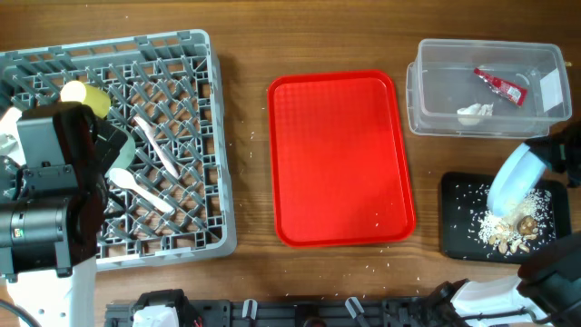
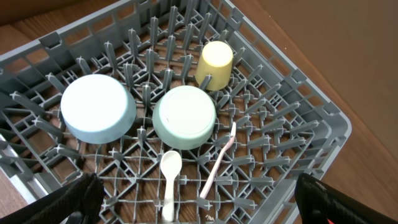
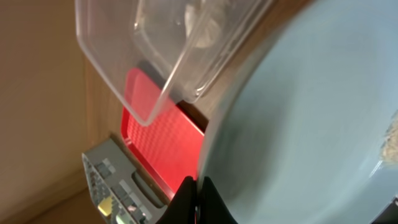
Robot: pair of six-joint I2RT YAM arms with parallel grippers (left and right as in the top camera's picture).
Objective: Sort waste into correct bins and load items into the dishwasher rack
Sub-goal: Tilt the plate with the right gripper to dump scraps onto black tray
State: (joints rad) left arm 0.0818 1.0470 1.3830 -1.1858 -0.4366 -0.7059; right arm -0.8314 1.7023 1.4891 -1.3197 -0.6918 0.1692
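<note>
My right gripper [image 3: 199, 200] is shut on the rim of the light blue plate [image 1: 513, 177]. It holds the plate tilted over the black tray [image 1: 454, 227], where brown and white food scraps [image 1: 513, 227] lie. The clear tub [image 1: 436, 91] holds the red wrapper [image 1: 501, 86] and the white tissue [image 1: 474, 113]. My left gripper [image 2: 198, 194] is open and empty above the grey rack [image 2: 311, 93]. In the rack are two upturned mint bowls [image 2: 98, 107] [image 2: 185, 115], the yellow cup [image 2: 215, 62], the spoon [image 2: 170, 180] and the fork [image 2: 221, 158].
The red tray [image 1: 340, 159] lies flat between the rack [image 1: 200, 136] and the bins. A few crumbs lie on the wood near it. The left arm covers the rack's left part in the overhead view. Black equipment runs along the table's front edge.
</note>
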